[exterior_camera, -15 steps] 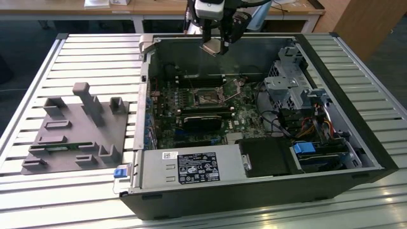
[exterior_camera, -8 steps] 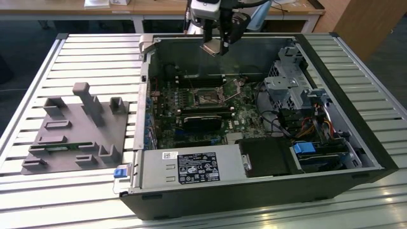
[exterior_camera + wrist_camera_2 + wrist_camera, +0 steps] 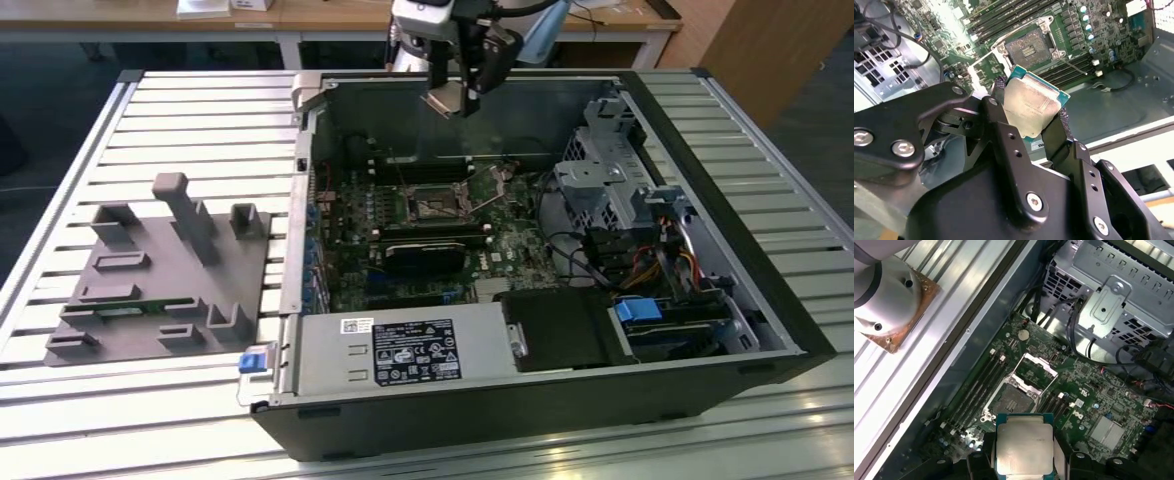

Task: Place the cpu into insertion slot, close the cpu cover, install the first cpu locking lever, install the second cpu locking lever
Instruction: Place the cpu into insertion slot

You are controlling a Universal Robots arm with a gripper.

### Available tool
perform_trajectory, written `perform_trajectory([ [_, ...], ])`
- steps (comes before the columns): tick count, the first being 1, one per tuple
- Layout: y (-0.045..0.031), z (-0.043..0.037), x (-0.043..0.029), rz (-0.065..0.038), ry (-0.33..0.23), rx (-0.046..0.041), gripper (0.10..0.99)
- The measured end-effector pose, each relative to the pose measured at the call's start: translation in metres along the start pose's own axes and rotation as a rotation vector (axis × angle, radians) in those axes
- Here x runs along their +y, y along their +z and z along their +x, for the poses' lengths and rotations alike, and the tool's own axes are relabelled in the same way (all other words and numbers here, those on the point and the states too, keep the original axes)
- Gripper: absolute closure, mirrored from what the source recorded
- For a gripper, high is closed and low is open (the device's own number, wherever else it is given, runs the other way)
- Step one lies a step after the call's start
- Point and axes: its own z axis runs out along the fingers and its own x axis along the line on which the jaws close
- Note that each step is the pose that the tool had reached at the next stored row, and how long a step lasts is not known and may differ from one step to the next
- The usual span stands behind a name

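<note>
The end effector [image 3: 1030, 111] pinches the chip [image 3: 1024, 447] by its edges above the slot [image 3: 1009, 402], whose cover [image 3: 1037, 368] lies flipped open to let it in.

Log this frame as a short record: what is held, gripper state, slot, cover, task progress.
held: cpu, metal top toward both wrist cameras
grip: gripper shut on cpu, up over the open case
socket: slot empty, dark centre exposed
lid: cover swung open off the slot
progress: cpu not yet placed, apart from the board
</note>
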Motion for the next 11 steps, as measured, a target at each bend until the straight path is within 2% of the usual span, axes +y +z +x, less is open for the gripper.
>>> perform_trajectory([
  [11, 0.0003, 0.0, 0.0, -0.002, 0.108, -0.0097, 0.545],
])
